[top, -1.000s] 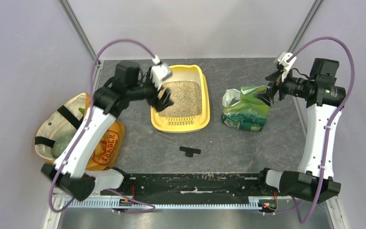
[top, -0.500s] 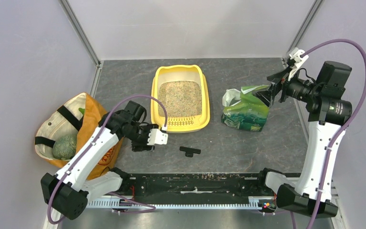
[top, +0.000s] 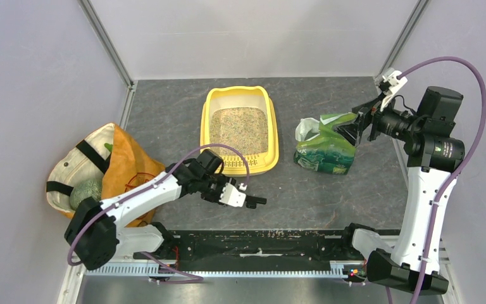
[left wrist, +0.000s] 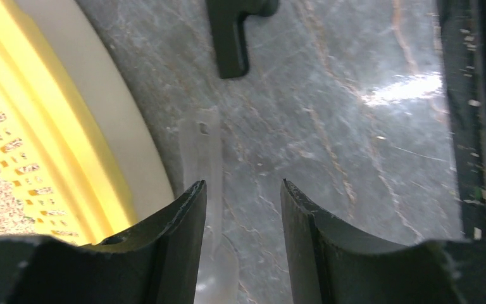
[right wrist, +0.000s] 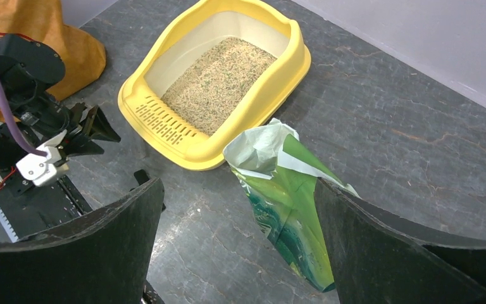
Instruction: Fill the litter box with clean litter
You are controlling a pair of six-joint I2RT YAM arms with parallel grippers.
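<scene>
On the table [top: 329,196], box [top: 272,136] holds litter [top: 240,130]; left gripper [left wrist: 243,187] gapes over scoop [left wrist: 201,145], right gripper [top: 357,126] gapes beside bag [top: 326,149], likely to grasp.

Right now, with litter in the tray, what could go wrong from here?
1. The left gripper is open and low over the clear scoop handle, which lies flat on the table beside the litter box. Closing might slip off the handle or nudge the box rim.
2. The green bag stands open-mouthed near the open right gripper. A bump could tip it and spill.
</scene>
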